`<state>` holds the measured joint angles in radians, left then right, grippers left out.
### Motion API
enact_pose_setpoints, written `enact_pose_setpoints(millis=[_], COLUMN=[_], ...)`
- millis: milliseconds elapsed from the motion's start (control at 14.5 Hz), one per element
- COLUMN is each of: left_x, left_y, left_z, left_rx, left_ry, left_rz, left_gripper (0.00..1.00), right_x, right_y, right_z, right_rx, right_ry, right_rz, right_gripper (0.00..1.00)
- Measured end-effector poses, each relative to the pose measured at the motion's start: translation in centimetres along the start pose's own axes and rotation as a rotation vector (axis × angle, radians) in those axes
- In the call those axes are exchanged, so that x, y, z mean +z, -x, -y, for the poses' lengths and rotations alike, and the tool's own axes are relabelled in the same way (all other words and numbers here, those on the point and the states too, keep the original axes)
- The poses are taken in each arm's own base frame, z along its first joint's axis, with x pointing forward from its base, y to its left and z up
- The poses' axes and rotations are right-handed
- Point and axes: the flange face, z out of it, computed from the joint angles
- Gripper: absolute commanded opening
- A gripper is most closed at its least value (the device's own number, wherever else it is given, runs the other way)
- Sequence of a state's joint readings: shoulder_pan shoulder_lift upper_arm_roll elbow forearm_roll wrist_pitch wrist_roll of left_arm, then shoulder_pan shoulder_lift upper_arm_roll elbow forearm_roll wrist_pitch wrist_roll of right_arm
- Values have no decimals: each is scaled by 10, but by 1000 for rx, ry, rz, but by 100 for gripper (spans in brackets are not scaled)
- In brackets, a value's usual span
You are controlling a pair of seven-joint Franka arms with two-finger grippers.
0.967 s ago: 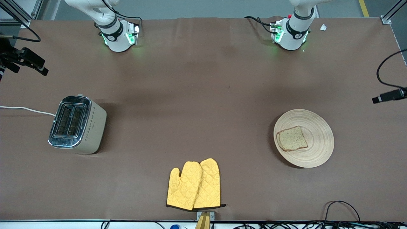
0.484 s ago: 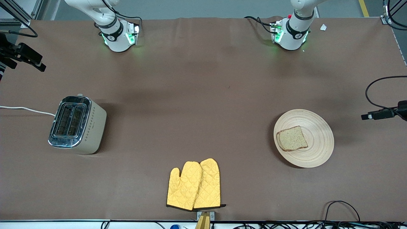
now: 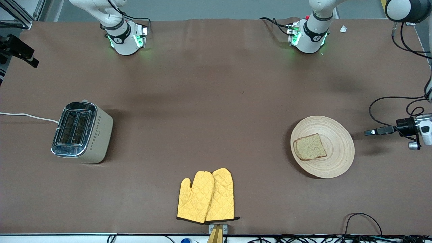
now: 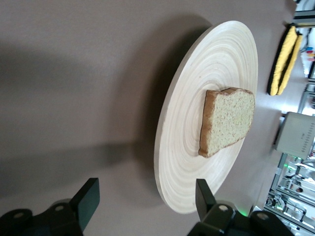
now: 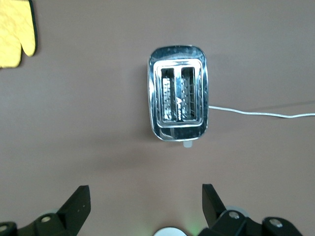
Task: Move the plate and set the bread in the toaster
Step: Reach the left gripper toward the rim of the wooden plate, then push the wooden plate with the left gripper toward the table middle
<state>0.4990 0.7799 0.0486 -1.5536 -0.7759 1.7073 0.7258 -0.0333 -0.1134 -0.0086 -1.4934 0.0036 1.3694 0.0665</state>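
My left claw [image 3: 374, 132] hung over the brown table [image 3: 216, 101] at the left arm's end, fingers spread wide and empty, just beside the rim of the round, pale, ring-grooved wooden plate [image 3: 337, 162]. The slice of brown wholegrain bread [image 3: 309, 147] lay flat on that plate, on the side toward the right arm's end. The boxy cream toaster with a chrome top [image 3: 82, 132] stood well apart at the right arm's end of the table. A pair of yellow quilted oven mitts [image 3: 206, 195] lay between them, nearer the front camera.

The step in hand, as I judged it, was to take the plate by its rim. To do it well I needed to come in low and level, one finger above the lip and one under it, and close gently on the thin edge. A tilted lift could slide the bread off, so the plate had to travel flat and slow.

My right claw [image 3: 21, 51] waited, equally wide and empty, over the right arm's end of the table, looking down on the toaster's two open slots.
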Motion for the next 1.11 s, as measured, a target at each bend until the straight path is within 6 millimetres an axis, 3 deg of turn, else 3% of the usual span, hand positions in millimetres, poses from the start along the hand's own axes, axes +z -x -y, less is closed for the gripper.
enact_pose_setpoints(millis=[207,553,691,967,1105], left_x=[25,52,63,85,90], left_y=[-6,-15,-20,-24,-27], left_z=[9,3,1,7,-1], left_rx=[12,9,8,0,17], left_ry=[63,138,162,182,203], left_rz=[-11,-21,-23,-13,-8], left_gripper=[70,59,45,1,0], right_x=[-7,-6,4,15,16], right_y=[1,-3,-7,-15,-16], right_z=[-4,5,6,1,-2], right_rx=[-4,-21,-23,-17,-16], right_ry=[0,0,2,27,54], right_rz=[-11,-25,-5,17,17], right_gripper=[100,100,100,100,100])
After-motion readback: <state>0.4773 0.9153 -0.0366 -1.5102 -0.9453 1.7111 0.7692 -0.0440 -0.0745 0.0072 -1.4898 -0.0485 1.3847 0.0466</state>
